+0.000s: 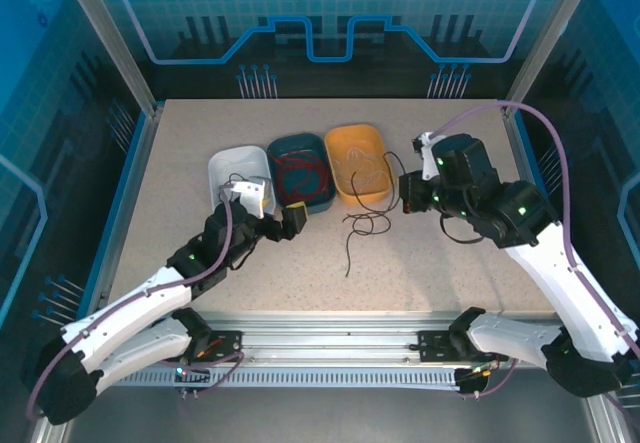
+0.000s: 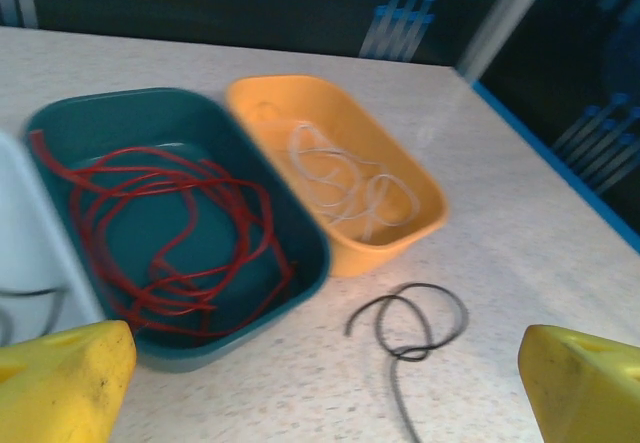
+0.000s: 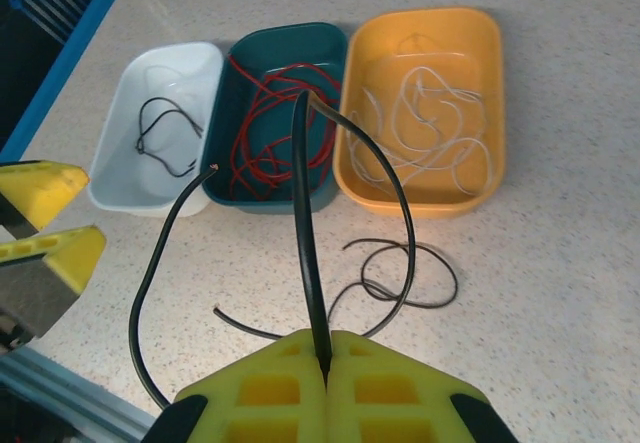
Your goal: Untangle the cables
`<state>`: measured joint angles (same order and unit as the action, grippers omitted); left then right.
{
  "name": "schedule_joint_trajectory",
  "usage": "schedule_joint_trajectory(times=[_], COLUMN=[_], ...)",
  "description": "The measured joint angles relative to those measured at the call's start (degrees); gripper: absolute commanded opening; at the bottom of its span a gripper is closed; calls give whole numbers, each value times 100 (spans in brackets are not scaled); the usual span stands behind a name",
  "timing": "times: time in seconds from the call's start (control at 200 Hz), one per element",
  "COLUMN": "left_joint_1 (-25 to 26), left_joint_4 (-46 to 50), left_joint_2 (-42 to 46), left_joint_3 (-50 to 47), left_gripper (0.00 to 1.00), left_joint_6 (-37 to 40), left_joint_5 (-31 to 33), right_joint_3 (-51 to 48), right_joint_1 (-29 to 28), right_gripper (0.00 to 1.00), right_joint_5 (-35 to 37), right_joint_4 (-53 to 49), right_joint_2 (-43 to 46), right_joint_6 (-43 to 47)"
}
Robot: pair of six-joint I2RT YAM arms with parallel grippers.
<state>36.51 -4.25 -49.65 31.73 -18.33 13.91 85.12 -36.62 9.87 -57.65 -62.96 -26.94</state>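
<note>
Left gripper (image 2: 325, 388): jaws wide apart, near teal tray (image 2: 305, 263) front rim.
Right gripper (image 3: 325, 368): clamped on black cable (image 3: 308, 233), free end seemingly over orange tray edge.

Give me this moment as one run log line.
left gripper open | right gripper shut on black cable | red cables in teal tray | whitish cables in orange tray

No lettering, label, brand, number or sign is legible anywhere here.
</note>
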Motion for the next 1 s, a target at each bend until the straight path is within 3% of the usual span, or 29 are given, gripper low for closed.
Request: schedule_joint_trajectory(times=[0.14,0.255,0.355,1.001], left_joint_1=[-643,-1403,-1751,-1987], left_joint_4=[831,1329,1567,2345], left_joint_2=[321,767,1191,1799], left_joint_3=[7,4,-2,-223], left_gripper=[99,99,99,99], left_joint_6=[-289,-570,-717,-833], left_joint_5=[501,573,584,1005], right_joint_3=[284,612,918,2588], right_joint_1=[-317,-573,-739,-1364], right_gripper=[1,0,0,0], right_joint_5=[-136,-136,-131,-136], right_joint_4=[227,339,387,573], right_joint_2=[-511,-1008,-1451,-3593], right_joint_6=[122,245,356,946])
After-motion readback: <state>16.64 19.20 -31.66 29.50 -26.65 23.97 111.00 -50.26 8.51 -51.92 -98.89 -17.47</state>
